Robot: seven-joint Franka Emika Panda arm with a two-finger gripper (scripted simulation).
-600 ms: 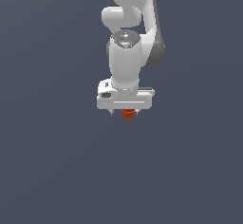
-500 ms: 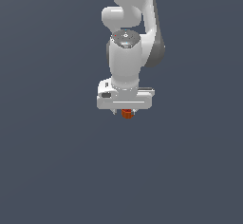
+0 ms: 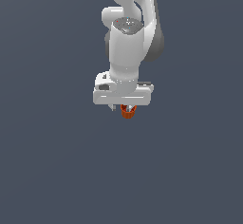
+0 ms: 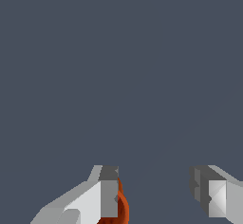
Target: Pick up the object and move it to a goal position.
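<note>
The orange-red pot point(image 3: 127, 112) shows just under the white gripper point(image 3: 121, 108) in the exterior view, partly hidden by the hand above it. In the wrist view only a sliver of the pot point(image 4: 123, 205) shows, right against the inner face of one finger point(image 4: 108, 194). The other finger point(image 4: 209, 194) stands far from the pot with a wide gap between. The jaws are apart, so the gripper point(image 4: 159, 192) is open. I cannot tell whether the pot rests on the surface.
A plain dark grey-blue surface point(image 3: 57, 161) fills both views. The white arm point(image 3: 128, 38) rises above the gripper and out of the exterior view's top edge. No other objects show.
The arm has moved up a little; the pot under it stays in about the same place.
</note>
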